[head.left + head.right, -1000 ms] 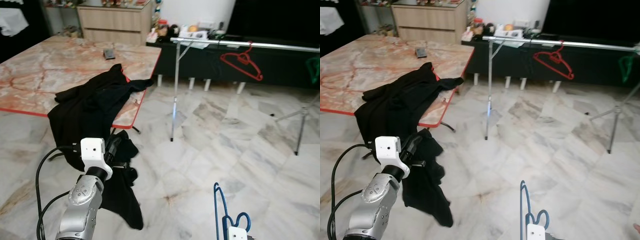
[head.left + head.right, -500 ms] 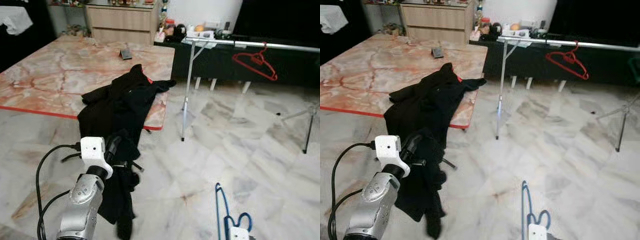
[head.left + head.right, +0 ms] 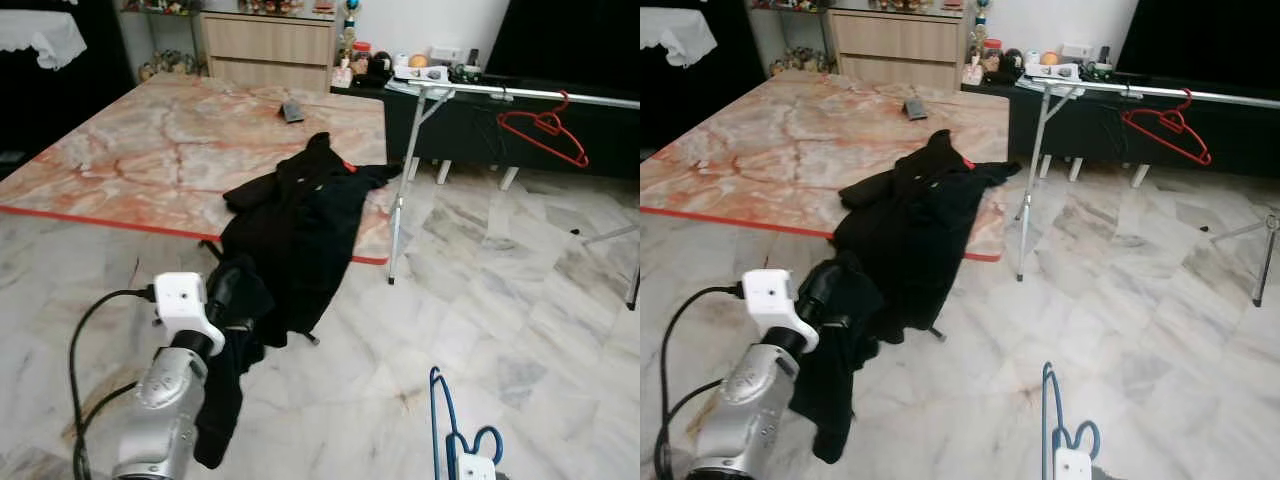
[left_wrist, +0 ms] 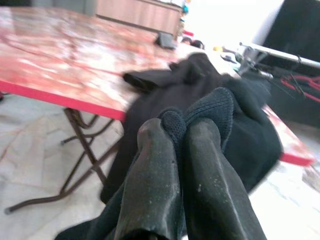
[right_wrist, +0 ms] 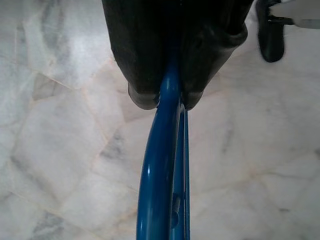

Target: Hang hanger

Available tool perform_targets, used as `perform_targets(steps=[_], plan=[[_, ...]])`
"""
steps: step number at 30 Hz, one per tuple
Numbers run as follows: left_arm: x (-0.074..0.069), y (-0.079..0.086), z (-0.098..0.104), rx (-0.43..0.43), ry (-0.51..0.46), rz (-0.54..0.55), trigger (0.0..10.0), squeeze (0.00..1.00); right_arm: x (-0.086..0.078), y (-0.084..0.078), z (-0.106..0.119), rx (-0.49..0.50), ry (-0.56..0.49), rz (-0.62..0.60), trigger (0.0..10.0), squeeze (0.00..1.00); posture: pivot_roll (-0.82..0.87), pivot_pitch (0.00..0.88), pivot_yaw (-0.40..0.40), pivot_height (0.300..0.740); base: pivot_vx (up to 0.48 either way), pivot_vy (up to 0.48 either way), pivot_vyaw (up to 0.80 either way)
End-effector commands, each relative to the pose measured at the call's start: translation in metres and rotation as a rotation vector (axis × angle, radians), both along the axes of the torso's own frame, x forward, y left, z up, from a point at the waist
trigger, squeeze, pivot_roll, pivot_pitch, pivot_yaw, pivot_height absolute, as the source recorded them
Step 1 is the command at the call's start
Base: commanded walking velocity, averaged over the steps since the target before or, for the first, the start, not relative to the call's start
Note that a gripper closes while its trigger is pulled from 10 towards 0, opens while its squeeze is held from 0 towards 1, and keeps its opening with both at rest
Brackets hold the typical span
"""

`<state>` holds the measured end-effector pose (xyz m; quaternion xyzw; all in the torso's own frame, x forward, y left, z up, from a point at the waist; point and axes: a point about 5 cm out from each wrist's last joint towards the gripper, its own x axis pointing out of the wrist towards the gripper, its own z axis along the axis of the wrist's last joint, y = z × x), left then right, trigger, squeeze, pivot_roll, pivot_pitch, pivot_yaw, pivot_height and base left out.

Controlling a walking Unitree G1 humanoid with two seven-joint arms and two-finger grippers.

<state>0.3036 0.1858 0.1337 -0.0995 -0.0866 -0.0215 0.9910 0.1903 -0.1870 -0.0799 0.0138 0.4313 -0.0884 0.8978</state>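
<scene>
Up front, left claw [image 4: 175,132] pinching black garment [image 3: 300,220], right claw [image 5: 167,97] clamping blue hanger [image 3: 440,420]; table [image 3: 150,150] now nearer.

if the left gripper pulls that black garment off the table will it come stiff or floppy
Probably floppy: the black garment drapes over the table edge and sags from the left gripper, which pinches a soft fold. It likely slides off in a trailing heap, and may snag the table's legs.

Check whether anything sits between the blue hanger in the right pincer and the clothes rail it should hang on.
Nothing visible blocks it. The right pincer grips the blue hanger low over bare marble floor, which runs open to the rail. The red hanger takes one spot there; the black garment lies left, off that path.
</scene>
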Motion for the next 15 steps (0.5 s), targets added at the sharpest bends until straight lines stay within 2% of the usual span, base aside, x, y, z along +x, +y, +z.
perform_targets(steps=[1, 11, 15], plan=[[-0.0004, -0.0081, 0.0125, -0.010, -0.056, -0.037, 10.0, 0.00, -0.0022, -0.0048, -0.0004, -0.008, 0.003, -0.009, 10.0, 0.00, 0.12, 0.005, -0.043, 0.740, 0.000, 0.000, 0.00], [0.0002, -0.0151, 0.0153, 0.001, -0.069, -0.080, 10.0, 0.00, -0.0027, -0.0040, -0.0006, -0.005, 0.000, -0.013, 10.0, 0.00, 0.12, 0.005, -0.040, 0.740, 0.000, 0.000, 0.00], [0.0003, -0.0153, 0.0166, 0.004, -0.072, -0.083, 10.0, 0.00, -0.0023, -0.0041, -0.0005, -0.005, 0.000, -0.014, 10.0, 0.00, 0.12, 0.013, -0.042, 0.740, 0.262, 0.000, 0.00]])
